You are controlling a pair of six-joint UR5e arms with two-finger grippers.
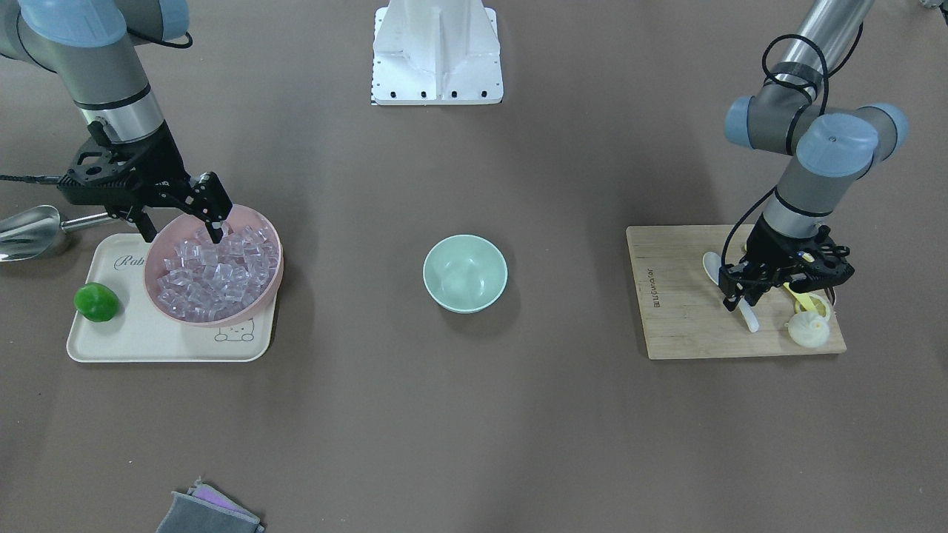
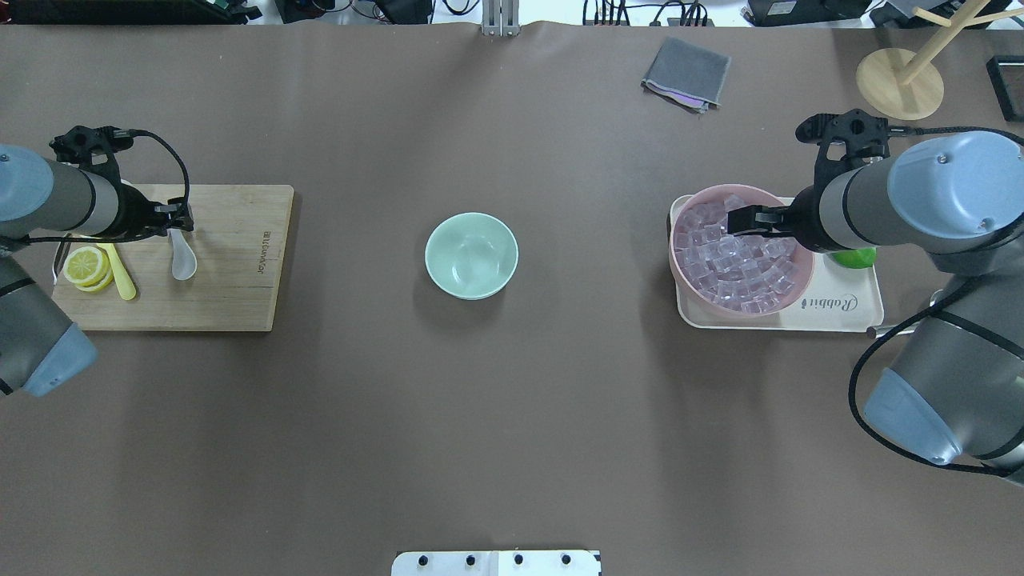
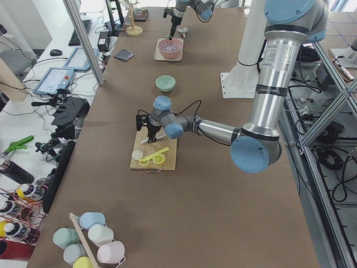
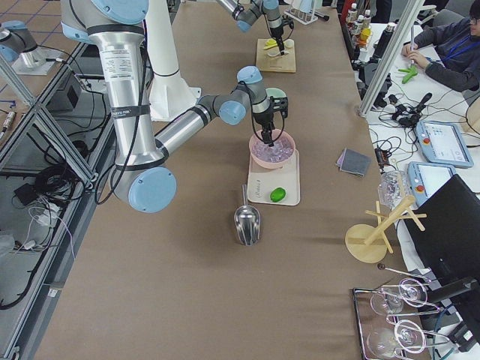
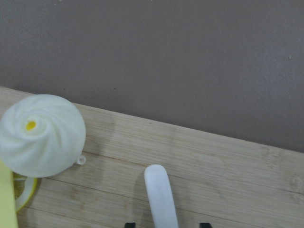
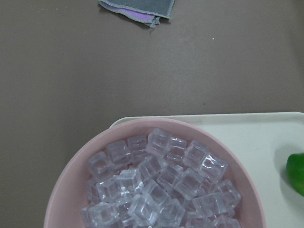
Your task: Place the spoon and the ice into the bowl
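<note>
a long brown table (image 2: 512,440) stands beside a cluttered white desk (image 3: 22,120), with tiled floor (image 4: 30,9) beyond.

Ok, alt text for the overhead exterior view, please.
An empty mint-green bowl sits mid-table. At left, the left hand hangs over the white spoon on a wooden board; at right, the right hand hangs over ice in a pink bowl.

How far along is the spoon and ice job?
Nothing done: the round mint-green bowl is empty. In hand: the left gripper straddles the glossy white spoon on the wooden board, the right gripper is over clear ice cubes in the pink bowl. Left: grasping, carrying both.
</note>
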